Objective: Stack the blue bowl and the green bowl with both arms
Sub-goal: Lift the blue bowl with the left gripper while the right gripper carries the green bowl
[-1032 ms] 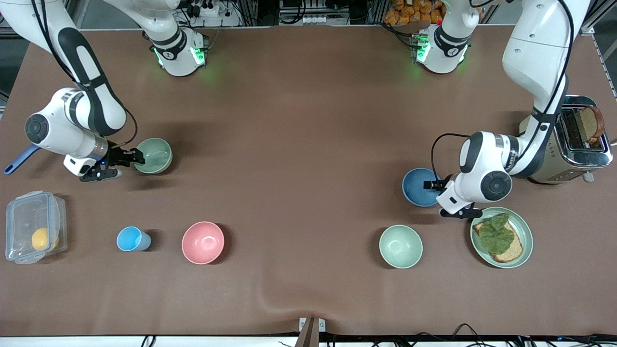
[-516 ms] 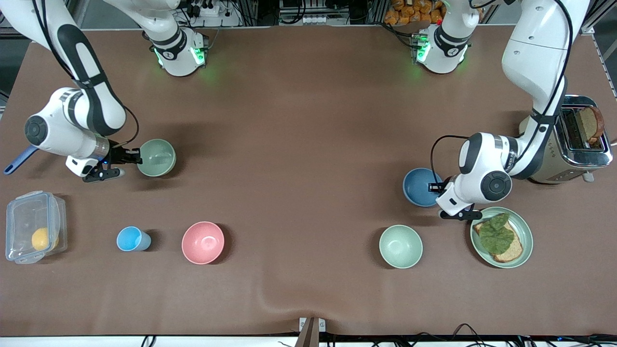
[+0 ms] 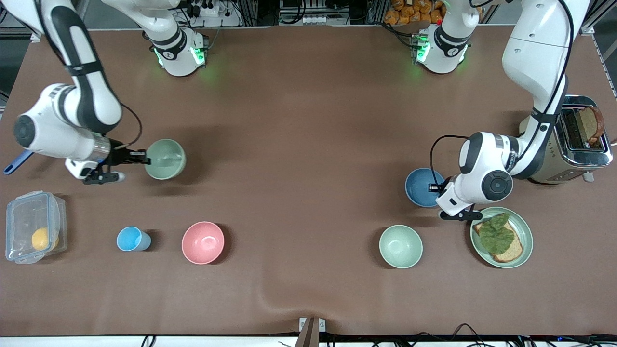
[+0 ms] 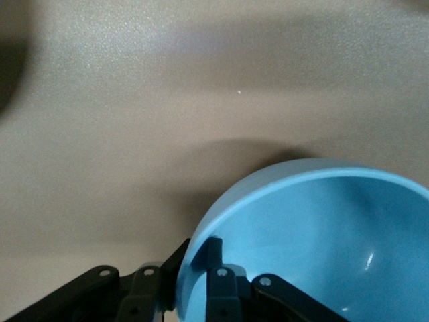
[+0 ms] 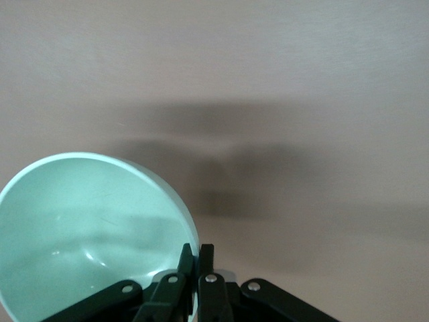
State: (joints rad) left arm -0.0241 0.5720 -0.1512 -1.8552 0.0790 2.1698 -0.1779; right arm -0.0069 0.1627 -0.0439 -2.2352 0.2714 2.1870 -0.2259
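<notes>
The sage green bowl [image 3: 166,159] hangs above the table toward the right arm's end. My right gripper [image 3: 142,157] is shut on its rim, one finger inside and one outside. The right wrist view shows the bowl [image 5: 87,221] with the right gripper [image 5: 196,258] pinching the rim. The blue bowl [image 3: 423,187] is toward the left arm's end, low at the table beside the sandwich plate. My left gripper [image 3: 439,186] is closing on its rim. The left wrist view shows the bowl [image 4: 322,235] with the left gripper [image 4: 196,258] astride the rim.
A paler mint bowl [image 3: 400,246] and a mint plate [image 3: 527,229] with a sandwich lie nearer the camera than the blue bowl. A toaster [image 3: 576,140] stands by the left arm. A pink bowl [image 3: 203,242], light-blue cup [image 3: 131,239] and plastic box [image 3: 33,226] lie nearer the camera than the green bowl.
My right gripper has carried the green bowl up and toward the table's middle. The blue bowl in my left gripper has shifted only slightly.
</notes>
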